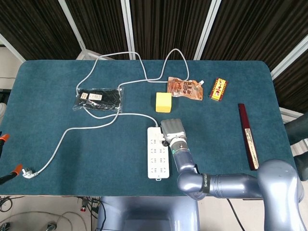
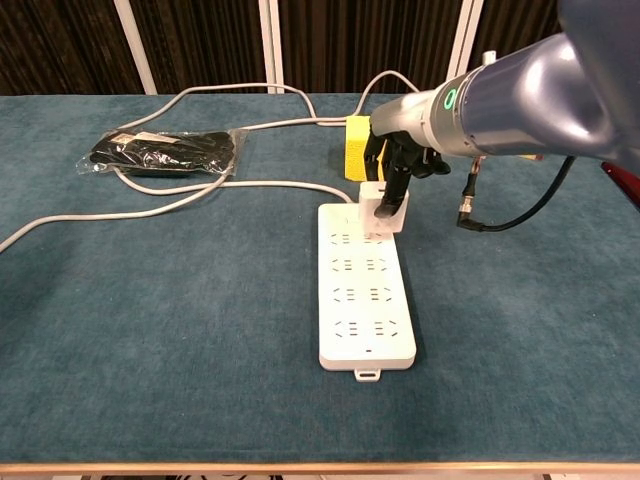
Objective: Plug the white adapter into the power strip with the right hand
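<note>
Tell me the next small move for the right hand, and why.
Probably press straight down. The right hand holds the small white adapter block upright over the far-end sockets of the long white power strip, beside the yellow cube; whether its prongs are fully seated cannot be told.
</note>
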Controlling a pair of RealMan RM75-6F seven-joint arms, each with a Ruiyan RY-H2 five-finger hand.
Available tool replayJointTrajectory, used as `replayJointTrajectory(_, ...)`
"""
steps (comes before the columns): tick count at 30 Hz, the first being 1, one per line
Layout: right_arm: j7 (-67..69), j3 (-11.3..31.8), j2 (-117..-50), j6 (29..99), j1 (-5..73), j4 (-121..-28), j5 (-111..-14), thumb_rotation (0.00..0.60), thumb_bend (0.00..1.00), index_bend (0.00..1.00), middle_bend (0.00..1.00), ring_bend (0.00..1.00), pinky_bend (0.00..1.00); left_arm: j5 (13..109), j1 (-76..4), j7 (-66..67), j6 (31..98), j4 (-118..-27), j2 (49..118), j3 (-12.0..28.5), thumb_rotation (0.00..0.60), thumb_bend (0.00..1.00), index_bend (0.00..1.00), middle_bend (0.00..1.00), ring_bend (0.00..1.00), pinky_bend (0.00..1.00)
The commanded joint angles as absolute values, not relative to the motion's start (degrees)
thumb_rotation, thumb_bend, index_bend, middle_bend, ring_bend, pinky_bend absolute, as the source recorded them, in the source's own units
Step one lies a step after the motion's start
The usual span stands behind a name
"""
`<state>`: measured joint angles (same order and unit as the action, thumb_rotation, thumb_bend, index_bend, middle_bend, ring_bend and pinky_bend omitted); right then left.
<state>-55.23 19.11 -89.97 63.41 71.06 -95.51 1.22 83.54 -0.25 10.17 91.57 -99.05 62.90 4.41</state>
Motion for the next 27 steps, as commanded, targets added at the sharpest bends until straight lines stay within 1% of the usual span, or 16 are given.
replayJointTrajectory(1, -55.1, 18.9, -89.9, 63.2, 71.0, -95.4, 1.3, 0.6, 0.67, 0.79, 0.65, 0.86, 0.83, 83.7, -0.2, 10.3, 91.7, -99.1, 62.9, 4.4, 0.6, 0.17, 0.11, 0.04, 0.0, 0.0)
replayJointTrajectory(27, -54.1, 17.9, -89.7, 62.3, 71.3, -95.4, 1.9, 0.6, 0.67, 0.79, 0.65, 0.86, 0.83, 83.4, -0.3, 10.5, 91.5, -99.0, 63.1, 4.5, 0.6, 0.17, 0.11, 0.04, 0.0, 0.0)
